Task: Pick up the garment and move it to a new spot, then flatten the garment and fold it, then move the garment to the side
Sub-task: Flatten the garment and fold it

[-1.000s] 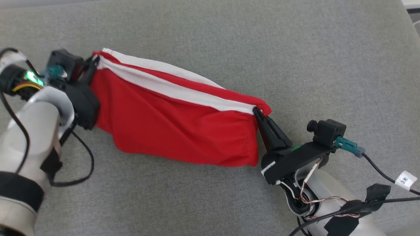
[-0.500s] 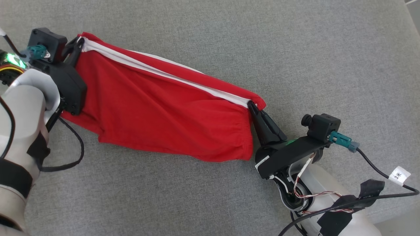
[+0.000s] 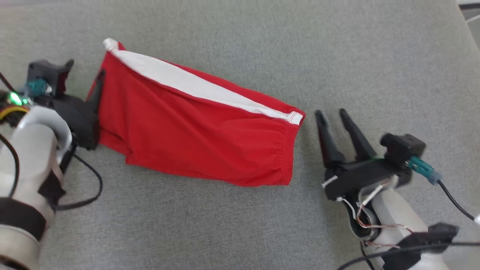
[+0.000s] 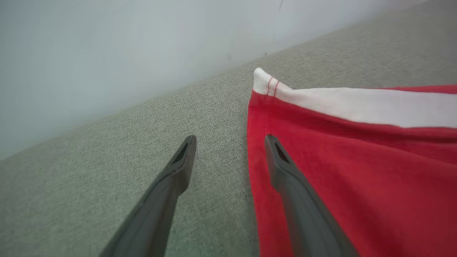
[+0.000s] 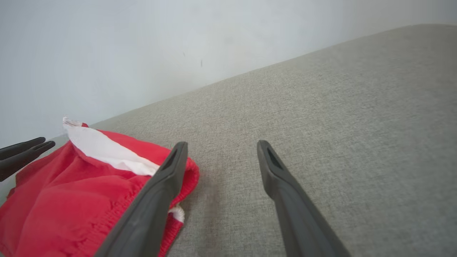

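The garment [image 3: 195,127] is a pair of red shorts with a white side stripe. It lies loosely flat on the grey fabric surface [image 3: 356,56], stretched from upper left to lower right. My left gripper [image 3: 93,80] is open at the garment's left end. In the left wrist view one finger [image 4: 285,171] rests over the red hem [image 4: 357,167] and the other over bare fabric. My right gripper [image 3: 330,112] is open just right of the waistband end, holding nothing. In the right wrist view its left finger [image 5: 160,189] stands in front of the waistband [image 5: 71,192].
A pale wall [image 5: 142,43] rises behind the surface's far edge. The surface's right edge [image 3: 467,15] shows at the upper right of the head view. Cables [image 3: 453,202] trail from both wrists. The left gripper's fingers [image 5: 25,151] show at the left edge of the right wrist view.
Both grippers have opened and let go of the garment's ends. The garment has settled on the surface with its white stripe showing wider. My right gripper has drawn back to the right.
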Robot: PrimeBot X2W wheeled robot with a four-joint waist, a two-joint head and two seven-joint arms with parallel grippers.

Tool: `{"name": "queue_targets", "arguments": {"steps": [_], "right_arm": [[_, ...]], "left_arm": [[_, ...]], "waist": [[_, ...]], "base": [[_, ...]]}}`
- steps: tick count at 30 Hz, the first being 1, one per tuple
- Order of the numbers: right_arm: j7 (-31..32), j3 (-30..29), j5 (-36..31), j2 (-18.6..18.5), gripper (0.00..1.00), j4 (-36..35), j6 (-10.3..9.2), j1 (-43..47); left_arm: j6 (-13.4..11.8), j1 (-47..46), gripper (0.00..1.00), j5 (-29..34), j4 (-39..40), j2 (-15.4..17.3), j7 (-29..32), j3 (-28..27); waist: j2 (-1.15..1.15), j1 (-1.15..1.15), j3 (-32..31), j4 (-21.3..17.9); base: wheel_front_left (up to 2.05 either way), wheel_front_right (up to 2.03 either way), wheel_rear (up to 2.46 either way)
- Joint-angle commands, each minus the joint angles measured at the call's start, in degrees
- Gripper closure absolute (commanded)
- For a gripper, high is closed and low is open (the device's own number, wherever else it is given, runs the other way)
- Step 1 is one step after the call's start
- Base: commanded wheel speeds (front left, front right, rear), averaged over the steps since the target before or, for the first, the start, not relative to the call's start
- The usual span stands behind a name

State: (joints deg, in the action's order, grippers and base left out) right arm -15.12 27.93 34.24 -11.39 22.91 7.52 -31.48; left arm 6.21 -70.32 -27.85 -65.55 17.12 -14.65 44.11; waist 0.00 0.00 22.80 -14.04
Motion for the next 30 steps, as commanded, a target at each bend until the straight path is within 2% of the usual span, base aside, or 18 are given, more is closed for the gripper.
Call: {"name": "queue_targets", "arguments": {"steps": [1,10,16,26,30], "right_arm": [[-0.04,-2.67,-3.79,0.31,0.00,-0.51,-0.05,1.82],[-0.05,-15.00,-16.28,3.71,0.00,-2.92,-0.05,7.58],[-0.04,-21.63,-19.85,5.71,0.00,-4.67,-0.05,11.41],[-0.04,-25.62,-20.74,6.18,0.00,-4.35,-0.06,15.31],[-0.05,-25.80,-20.96,6.21,0.00,-4.07,-0.06,15.49]], "left_arm": [[-0.30,2.35,0.00,-0.82,0.34,-0.41,-0.44,-0.69],[-3.32,10.84,0.00,-3.31,8.07,0.70,-0.56,-7.06],[-4.69,17.58,0.00,-3.78,12.36,0.54,-0.58,-12.16],[-4.58,22.48,0.00,-2.30,13.63,-1.00,-0.58,-18.17],[-3.38,22.94,0.00,-2.01,12.32,-1.77,-0.58,-19.47]], "waist": [[0.00,0.00,-2.18,1.05],[0.00,0.00,-5.26,1.50],[0.00,0.00,-6.40,1.06],[0.00,0.00,-6.34,-0.13],[0.00,0.00,-6.52,-0.62]], "base": [[0.00,0.00,0.00],[0.00,0.00,0.00],[0.00,0.00,0.00],[0.00,0.00,0.00],[0.00,0.00,0.00]]}}
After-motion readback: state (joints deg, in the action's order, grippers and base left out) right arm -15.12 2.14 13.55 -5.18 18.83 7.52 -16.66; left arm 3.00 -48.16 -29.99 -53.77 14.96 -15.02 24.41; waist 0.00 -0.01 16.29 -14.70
